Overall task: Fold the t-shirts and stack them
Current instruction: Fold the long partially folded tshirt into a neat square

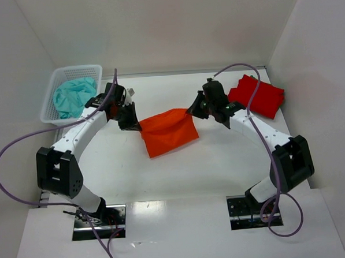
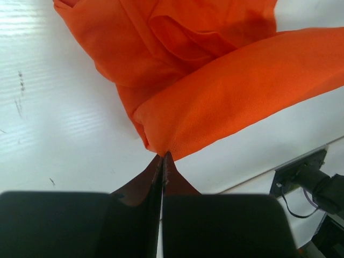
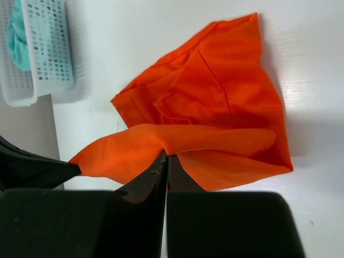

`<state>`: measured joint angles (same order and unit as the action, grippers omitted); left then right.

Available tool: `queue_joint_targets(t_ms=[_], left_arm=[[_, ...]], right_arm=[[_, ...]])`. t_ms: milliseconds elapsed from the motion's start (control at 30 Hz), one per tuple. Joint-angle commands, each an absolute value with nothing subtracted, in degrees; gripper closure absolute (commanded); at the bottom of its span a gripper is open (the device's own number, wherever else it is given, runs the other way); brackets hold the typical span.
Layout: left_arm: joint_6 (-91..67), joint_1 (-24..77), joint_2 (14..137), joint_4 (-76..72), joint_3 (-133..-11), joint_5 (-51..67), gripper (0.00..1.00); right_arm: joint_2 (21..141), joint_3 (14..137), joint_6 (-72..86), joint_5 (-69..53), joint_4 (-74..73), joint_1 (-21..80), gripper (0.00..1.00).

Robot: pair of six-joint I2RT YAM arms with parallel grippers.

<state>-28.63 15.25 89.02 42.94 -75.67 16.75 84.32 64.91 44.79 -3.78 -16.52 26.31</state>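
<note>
1. Table (image 1: pixel 180 175): white top, walled on three sides. It carries every item below.

2. Orange t-shirt (image 1: pixel 168 132): at the centre of the table in the top view, partly folded into a rough rectangle. Its far edge is raised as a rolled band strung between both pincers. The rest (image 3: pixel 215 102) lies creased on the table toward 6 o'clock. Seen close from the left wrist, the cloth (image 2: pixel 215 97) bunches to a point at the fingertips.

3. Red t-shirt (image 1: pixel 257 95): at 2 o'clock from the orange one and well apart from it. It lies flat in a folded block near the right wall, with the right arm's cable crossing over it.

4. Basket (image 1: pixel 77 68): white mesh, at 10 o'clock by the left wall.

5. Teal cloth (image 1: pixel 73 95): crumpled inside the basket.

6. Left gripper (image 1: pixel 139 126): at the orange shirt's 10 o'clock corner, clenched on that corner with the fingers pressed together.

7. Right gripper (image 1: pixel 190 111): at the orange shirt's 1 o'clock corner, clamped on the far edge with the jaws tight together.
</note>
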Motion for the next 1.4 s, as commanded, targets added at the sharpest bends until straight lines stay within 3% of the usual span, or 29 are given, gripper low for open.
queue_joint_targets(t_ms=[0, 200, 533, 667, 733, 800, 933, 967, 1000, 1100, 1200, 1367], left_arm=[[-26.3, 13.1, 93.0, 41.7, -78.7, 17.3, 1.00], [-25.8, 10.1, 97.1, 39.8, -78.7, 17.9, 1.00], [-23.4, 6.6, 108.4, 39.3, -89.0, 20.5, 1.00], [-22.8, 6.1, 113.5, 38.4, -92.7, 21.3, 0.89], [-22.8, 6.1, 115.1, 37.9, -94.0, 19.9, 0.84], [-22.8, 5.7, 116.1, 37.0, -95.1, 19.4, 0.79], [-22.8, 4.2, 117.8, 36.2, -98.3, 19.2, 0.59], [-22.8, 3.9, 117.8, 36.0, -99.6, 18.9, 0.49], [-22.8, 3.9, 117.8, 35.7, -100.3, 18.9, 0.42], [-22.8, 3.3, 116.1, 35.1, -102.6, 18.9, 0.32], [-22.8, 3.3, 112.6, 35.1, -102.0, 19.3, 0.26], [-24.3, 3.3, 107.3, 28.6, -89.0, 24.2, 0.29]], right_arm=[[90.3, 70.4, 42.0, -4.7, -11.8, 25.8, 1.00], [97.1, 73.3, 41.3, -5.8, -10.1, 24.3, 0.97], [106.7, 81.5, 39.6, -7.9, -7.8, 19.6, 0.97], [112.0, 85.2, 38.7, -9.4, -7.2, 19.0, 0.87], [114.4, 86.7, 38.5, -9.9, -6.4, 19.0, 0.72], [115.9, 87.9, 38.5, -10.3, -5.9, 19.0, 0.64], [116.9, 90.1, 38.0, -10.5, -4.4, 19.0, 0.50], [116.6, 90.9, 37.7, -10.2, -4.0, 19.0, 0.46], [116.3, 91.5, 37.4, -9.9, -4.0, 19.0, 0.45], [112.7, 91.6, 36.9, -9.9, -4.0, 19.0, 0.44], [109.4, 88.7, 36.4, -11.4, -2.3, 19.0, 0.42], [105.9, 83.9, 32.0, -13.7, 0.4, 19.0, 0.30]])
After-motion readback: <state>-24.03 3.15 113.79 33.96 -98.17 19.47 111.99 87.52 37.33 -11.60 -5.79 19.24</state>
